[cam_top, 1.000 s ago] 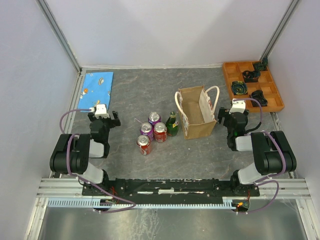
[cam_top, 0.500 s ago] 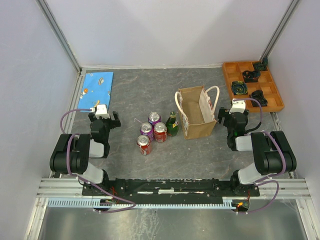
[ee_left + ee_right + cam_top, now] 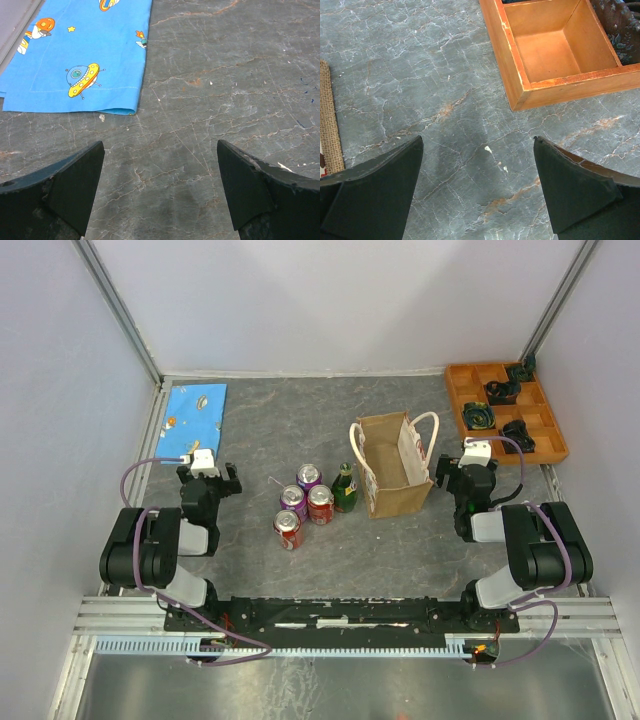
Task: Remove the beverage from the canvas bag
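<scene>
Canvas bag (image 3: 392, 480) stands just left of the right hand (image 3: 462, 474), contents hidden.
Right hand and left hand (image 3: 208, 481) are spread, empty; five drinks (image 3: 320, 503) stand outside it.

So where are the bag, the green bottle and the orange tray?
bag (image 3: 385, 462): top view, on its brown side panel.
green bottle (image 3: 345, 494): top view, on its body.
tray (image 3: 468, 382): top view, on a bare corner compartment.

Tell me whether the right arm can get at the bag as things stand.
Probably yes. The right gripper, jaws open, sits just beside the bag, and nothing stands between them. The orange tray lies ahead on its other side, out of the way.
</scene>
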`<action>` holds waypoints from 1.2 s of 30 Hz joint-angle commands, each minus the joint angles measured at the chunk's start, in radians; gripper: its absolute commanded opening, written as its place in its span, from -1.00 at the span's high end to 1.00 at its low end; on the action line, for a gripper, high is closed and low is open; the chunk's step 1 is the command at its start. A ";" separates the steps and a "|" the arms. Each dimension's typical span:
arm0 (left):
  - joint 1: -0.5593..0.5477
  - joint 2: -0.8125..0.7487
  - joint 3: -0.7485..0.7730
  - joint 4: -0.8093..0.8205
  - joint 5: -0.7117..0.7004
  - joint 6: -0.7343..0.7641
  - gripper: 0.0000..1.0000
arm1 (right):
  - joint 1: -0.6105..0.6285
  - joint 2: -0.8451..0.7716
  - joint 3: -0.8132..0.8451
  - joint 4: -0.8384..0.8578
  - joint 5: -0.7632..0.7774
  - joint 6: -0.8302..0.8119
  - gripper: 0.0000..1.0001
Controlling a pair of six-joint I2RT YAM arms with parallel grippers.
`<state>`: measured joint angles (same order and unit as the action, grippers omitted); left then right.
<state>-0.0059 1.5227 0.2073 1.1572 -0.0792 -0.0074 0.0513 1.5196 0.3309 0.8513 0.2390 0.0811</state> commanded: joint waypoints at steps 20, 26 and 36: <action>0.002 -0.006 0.014 0.045 -0.023 -0.032 -0.99 | -0.003 -0.009 0.027 0.026 -0.008 -0.005 -0.99; 0.003 -0.007 0.014 0.044 -0.025 -0.032 -0.99 | -0.002 -0.009 0.027 0.025 -0.008 -0.006 -0.99; 0.002 -0.004 0.029 0.016 0.037 -0.009 -0.99 | -0.002 -0.009 0.027 0.025 -0.008 -0.005 -0.99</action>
<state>-0.0059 1.5227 0.2089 1.1519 -0.0704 -0.0074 0.0513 1.5196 0.3309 0.8513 0.2390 0.0807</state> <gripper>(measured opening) 0.991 0.991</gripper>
